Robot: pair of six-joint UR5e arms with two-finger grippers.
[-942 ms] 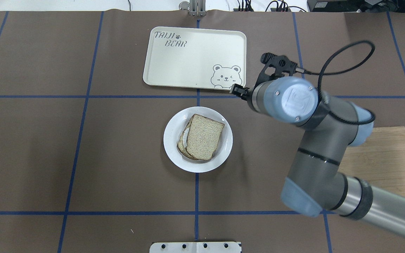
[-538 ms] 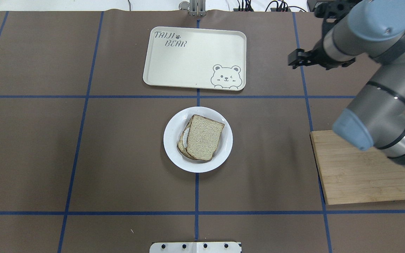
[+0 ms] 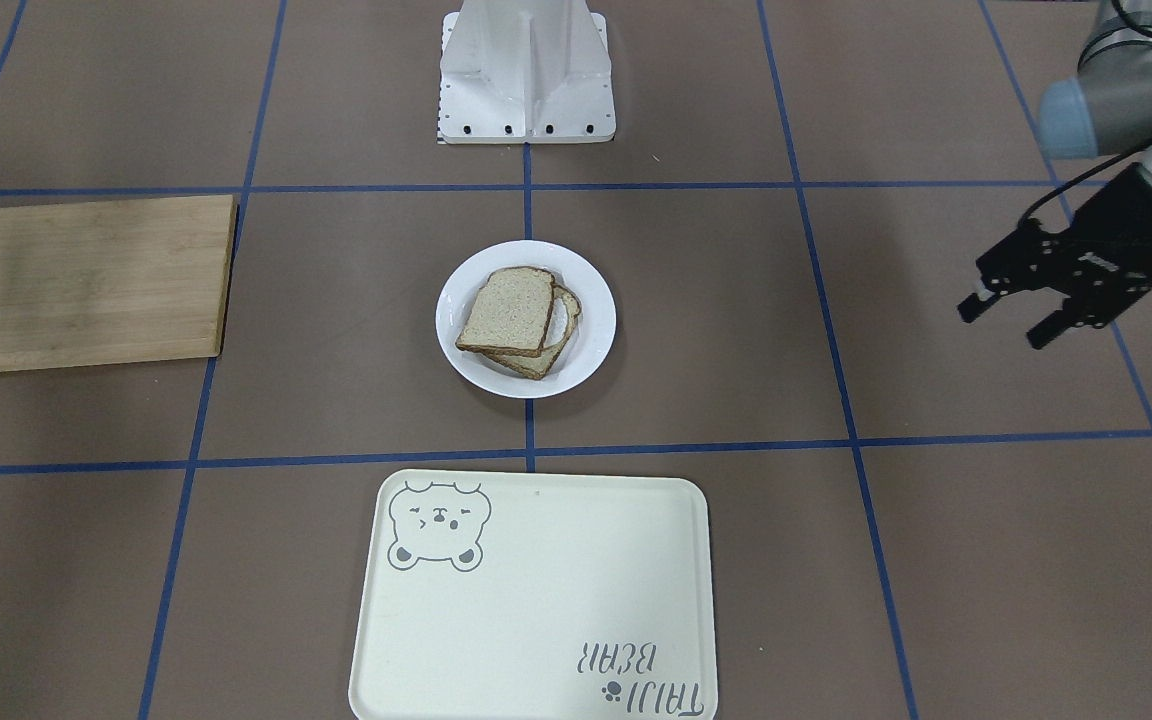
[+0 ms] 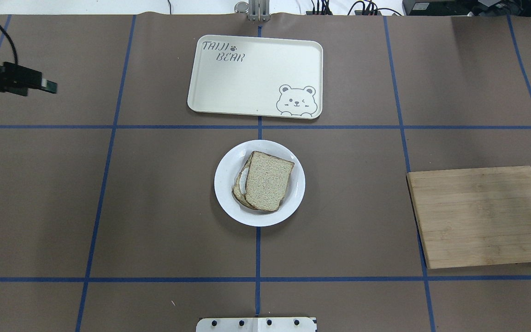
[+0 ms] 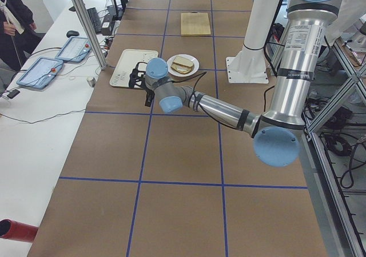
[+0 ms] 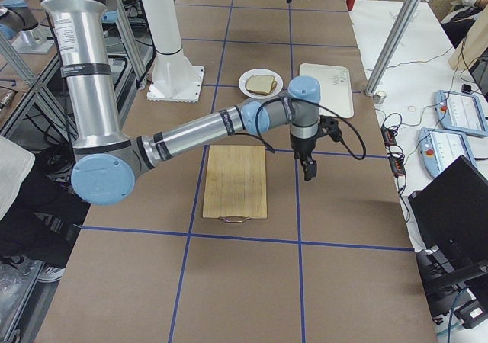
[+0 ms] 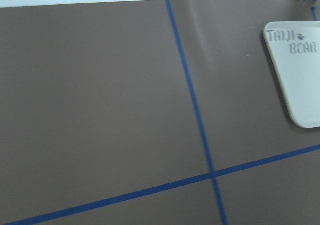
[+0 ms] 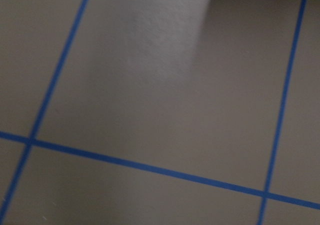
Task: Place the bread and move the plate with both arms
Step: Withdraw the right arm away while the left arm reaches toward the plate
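Desk point(image 4: 155, 207): left arm point(image 3: 1126, 90) over the left end, left jaws open, empty; right arm point(image 6: 198, 126) over the right end, right jaws barely in frame, can't tell state; tray point(image 4: 256, 74) mid far edge; wooden board point(image 4: 477, 216) near right end; plate point(image 4: 221, 182) at desk centre; bread point(image 4: 268, 180) on it, atop another slice.

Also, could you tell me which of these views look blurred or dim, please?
Right wrist-mounted view: dim and soft, tape lines smeared. Left wrist-mounted view: slightly soft, though the tray lettering reads. Overhead view: sharp, crumb of the bread clear.
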